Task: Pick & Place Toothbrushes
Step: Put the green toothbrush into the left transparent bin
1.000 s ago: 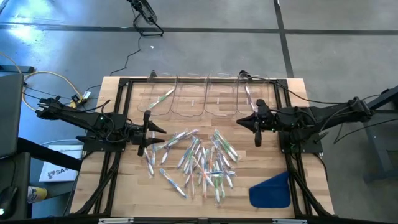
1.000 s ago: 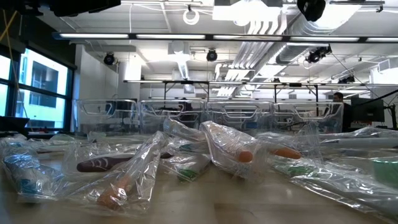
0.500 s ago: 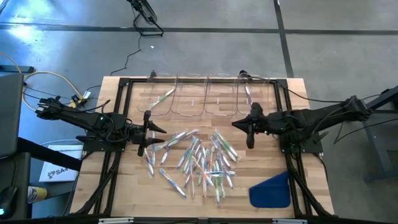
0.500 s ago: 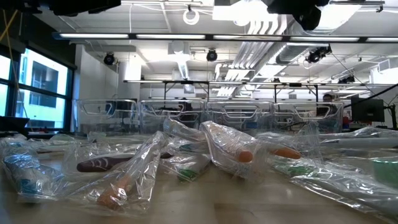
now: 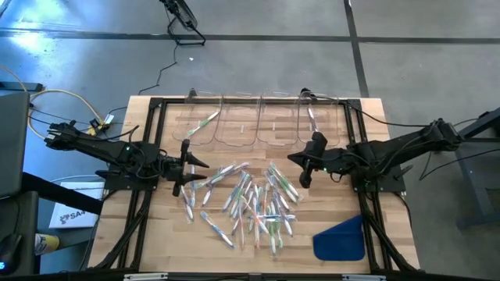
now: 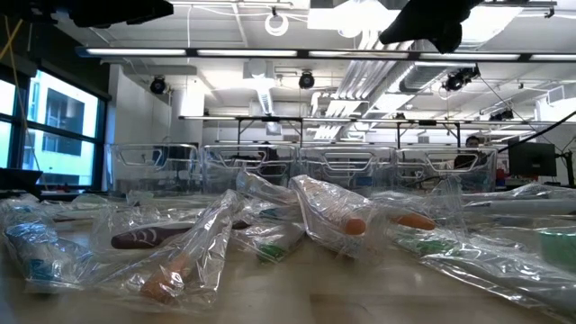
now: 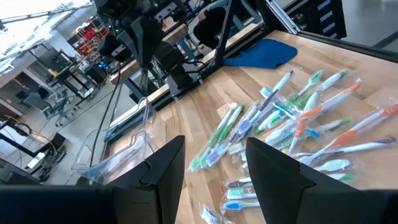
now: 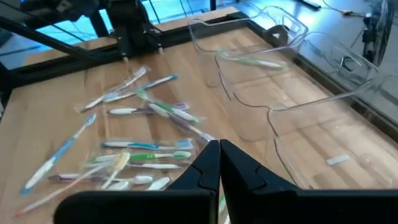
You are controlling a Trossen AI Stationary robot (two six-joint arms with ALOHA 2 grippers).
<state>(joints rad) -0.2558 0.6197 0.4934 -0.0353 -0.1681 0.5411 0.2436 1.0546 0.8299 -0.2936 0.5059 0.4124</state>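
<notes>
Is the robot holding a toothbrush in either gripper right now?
No. The left gripper is open and empty, and the right gripper is shut on nothing. The toothbrushes lie on the table.

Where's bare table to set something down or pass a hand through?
Free: bare wood in the near left corner of the table, left of the toothbrushes, and the strip between that pile and the blue cloth. Two middle clear bins look empty. Crowded: table centre, where the pile sits between the open left pincer and shut right pincer.
</notes>
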